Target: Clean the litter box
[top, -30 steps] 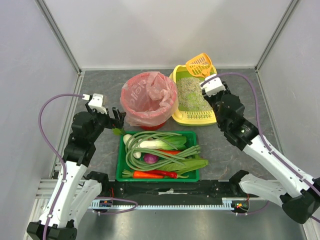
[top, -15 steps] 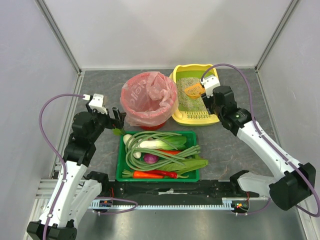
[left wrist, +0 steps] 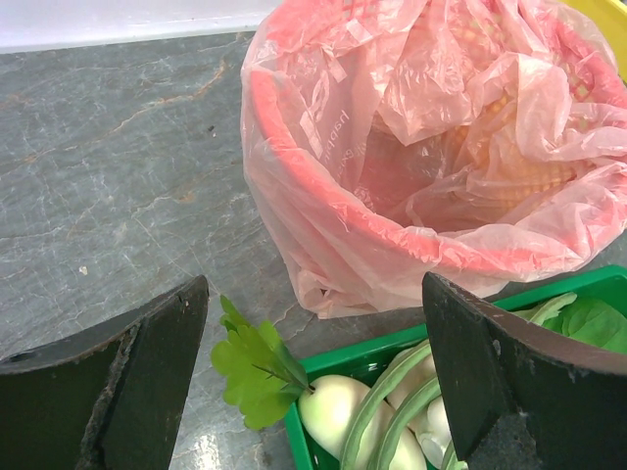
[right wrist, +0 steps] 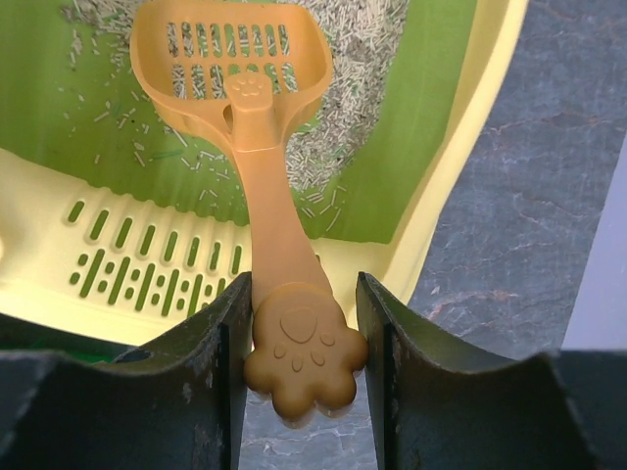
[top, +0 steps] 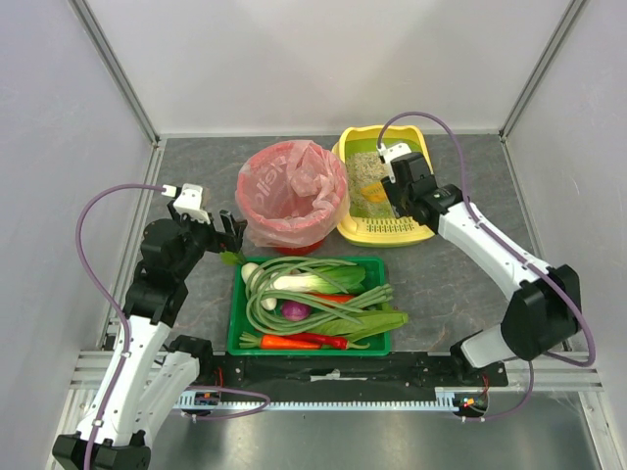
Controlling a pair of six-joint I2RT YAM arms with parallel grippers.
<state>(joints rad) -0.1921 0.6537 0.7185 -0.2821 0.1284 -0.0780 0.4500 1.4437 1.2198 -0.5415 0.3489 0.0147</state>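
1. The left gripper (top: 228, 233) is wide open and holds nothing. It hangs just left of the red bin (top: 292, 201).
2. The red bin has a pink bag (left wrist: 460, 127) in it.
3. The green tray (top: 235, 328) near the arms is full of vegetables.
4. The litter box (top: 377, 231) sits at the back of the table (top: 451, 279), just right of the red bin.
5. The right gripper (right wrist: 299, 304) squeezes the handle of the orange scoop (right wrist: 240, 73). The scoop's head is over the litter.

Grey marbled worktop (top: 460, 284), three things on it. A pink-bagged red bin (top: 292, 191) stands at the back, the yellow litter box (top: 387, 228) just beside it. A green vegetable tray (top: 235, 313) sits in front.
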